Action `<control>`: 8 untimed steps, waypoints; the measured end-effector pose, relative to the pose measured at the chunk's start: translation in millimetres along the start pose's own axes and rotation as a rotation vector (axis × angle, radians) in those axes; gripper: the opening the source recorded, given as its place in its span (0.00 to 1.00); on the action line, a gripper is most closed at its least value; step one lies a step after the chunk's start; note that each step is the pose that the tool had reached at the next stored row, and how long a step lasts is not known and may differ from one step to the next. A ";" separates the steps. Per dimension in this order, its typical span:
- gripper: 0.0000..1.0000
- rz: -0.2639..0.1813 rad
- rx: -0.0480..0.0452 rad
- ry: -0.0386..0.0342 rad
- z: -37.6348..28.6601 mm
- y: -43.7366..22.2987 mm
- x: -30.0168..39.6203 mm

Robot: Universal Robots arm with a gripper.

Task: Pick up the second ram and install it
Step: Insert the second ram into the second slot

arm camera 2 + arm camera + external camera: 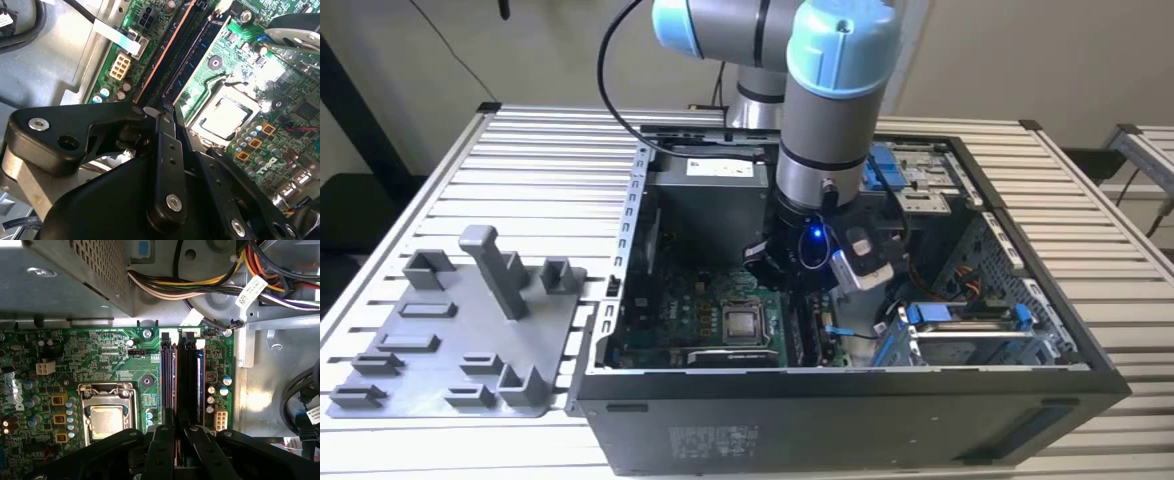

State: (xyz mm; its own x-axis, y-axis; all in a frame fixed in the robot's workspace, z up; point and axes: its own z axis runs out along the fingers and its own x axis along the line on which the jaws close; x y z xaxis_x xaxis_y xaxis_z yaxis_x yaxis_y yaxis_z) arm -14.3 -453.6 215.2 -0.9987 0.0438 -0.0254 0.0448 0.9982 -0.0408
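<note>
Gripper (175,432) down over the motherboard (115,355), fingers pinched on the second ram (176,385) standing edge-down in its slot beside the CPU socket (106,415) — a light, stiff, fragile stick, best held by its long edges.

- gripper (167,112): matt black metal links, shiny screws;
- motherboard (100,355): glossy green board;
- CPU (107,421): dull silver metal lid;
- holder tray (454,340): matt grey plastic
</note>
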 end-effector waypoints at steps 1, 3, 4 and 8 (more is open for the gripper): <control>0.14 0.000 0.0000 0.0000 0.0 0.0 0.0; 0.14 0.000 0.0000 0.0000 0.1 0.0 0.0; 0.14 0.000 0.0000 0.0000 0.1 0.0 -0.1; 0.22 0.000 0.0001 0.0000 0.1 0.0 0.0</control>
State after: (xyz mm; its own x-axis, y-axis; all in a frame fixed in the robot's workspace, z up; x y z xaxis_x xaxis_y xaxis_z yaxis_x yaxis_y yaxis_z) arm -14.2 -453.7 215.0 -0.9987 0.0436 -0.0254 0.0447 0.9982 -0.0408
